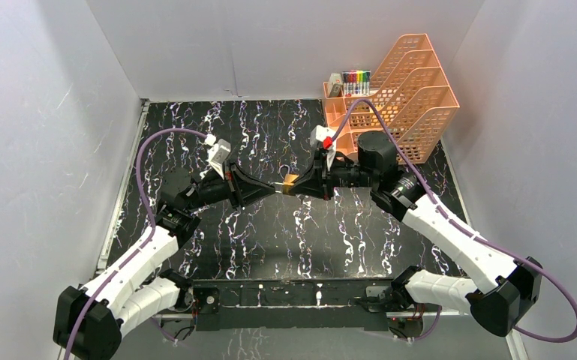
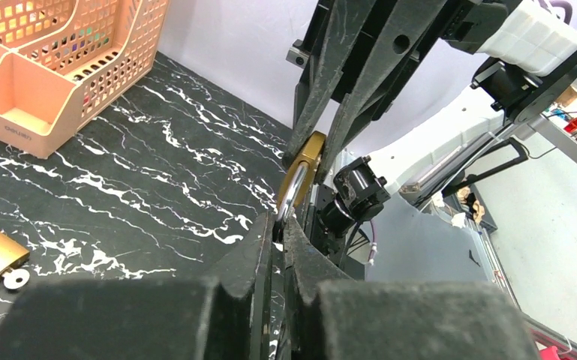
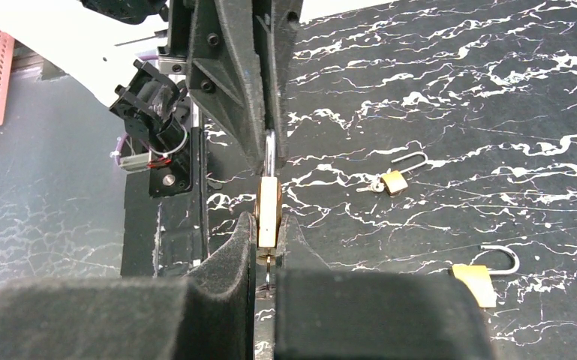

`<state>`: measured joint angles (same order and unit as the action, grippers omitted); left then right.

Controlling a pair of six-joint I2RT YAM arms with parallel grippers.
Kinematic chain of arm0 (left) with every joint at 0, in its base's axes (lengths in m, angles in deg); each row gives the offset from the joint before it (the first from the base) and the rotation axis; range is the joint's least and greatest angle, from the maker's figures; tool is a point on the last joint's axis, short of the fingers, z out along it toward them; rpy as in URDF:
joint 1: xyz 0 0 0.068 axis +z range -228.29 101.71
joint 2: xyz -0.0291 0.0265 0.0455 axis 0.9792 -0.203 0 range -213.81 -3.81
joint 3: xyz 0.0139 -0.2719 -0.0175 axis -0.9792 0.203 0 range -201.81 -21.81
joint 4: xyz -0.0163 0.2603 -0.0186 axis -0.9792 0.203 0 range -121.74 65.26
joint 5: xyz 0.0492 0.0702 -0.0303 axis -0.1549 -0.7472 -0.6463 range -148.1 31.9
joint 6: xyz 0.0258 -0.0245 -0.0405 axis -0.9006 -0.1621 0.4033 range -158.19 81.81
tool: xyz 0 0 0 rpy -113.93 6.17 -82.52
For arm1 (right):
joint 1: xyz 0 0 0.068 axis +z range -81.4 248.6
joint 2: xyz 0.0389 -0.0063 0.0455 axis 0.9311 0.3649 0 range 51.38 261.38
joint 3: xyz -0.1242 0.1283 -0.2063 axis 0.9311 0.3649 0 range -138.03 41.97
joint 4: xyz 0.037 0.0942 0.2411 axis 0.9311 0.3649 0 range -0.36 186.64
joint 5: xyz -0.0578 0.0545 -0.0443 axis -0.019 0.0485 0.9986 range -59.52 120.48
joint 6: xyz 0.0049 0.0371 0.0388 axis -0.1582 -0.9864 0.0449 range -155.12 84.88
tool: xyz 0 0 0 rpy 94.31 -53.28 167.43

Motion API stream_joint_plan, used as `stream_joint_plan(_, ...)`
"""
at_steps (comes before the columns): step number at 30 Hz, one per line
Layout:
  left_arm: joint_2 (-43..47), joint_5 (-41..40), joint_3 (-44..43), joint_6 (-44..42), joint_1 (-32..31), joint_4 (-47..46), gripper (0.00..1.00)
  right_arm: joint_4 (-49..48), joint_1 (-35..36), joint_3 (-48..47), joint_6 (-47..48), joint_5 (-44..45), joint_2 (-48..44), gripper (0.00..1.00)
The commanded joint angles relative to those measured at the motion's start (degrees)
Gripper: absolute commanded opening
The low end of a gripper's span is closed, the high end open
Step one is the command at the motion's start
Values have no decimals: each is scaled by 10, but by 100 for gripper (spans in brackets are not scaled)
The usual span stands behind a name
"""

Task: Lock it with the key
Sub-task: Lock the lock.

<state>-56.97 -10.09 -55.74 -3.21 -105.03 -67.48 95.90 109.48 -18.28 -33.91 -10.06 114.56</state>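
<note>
Right end effector (image 3: 268, 232) clamped on brass padlock (image 3: 268, 206), left end effector (image 2: 279, 225) pinching its shackle (image 2: 291, 191)

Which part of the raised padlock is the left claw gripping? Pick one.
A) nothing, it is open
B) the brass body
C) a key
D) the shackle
D: the left wrist view shows the left claw pinched on the silver shackle, while the right claw clamps the brass body.
</note>
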Motion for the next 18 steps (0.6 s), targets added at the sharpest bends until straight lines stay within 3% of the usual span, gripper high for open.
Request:
stream_joint_plan(1, 9, 15, -19, -2, 3, -39, 0, -23, -2, -36, -7, -18, 1, 0)
stream_joint_plan(18, -26, 59, 6, 48, 3, -120, 0, -88, -4, -41, -49, -53, 40, 0)
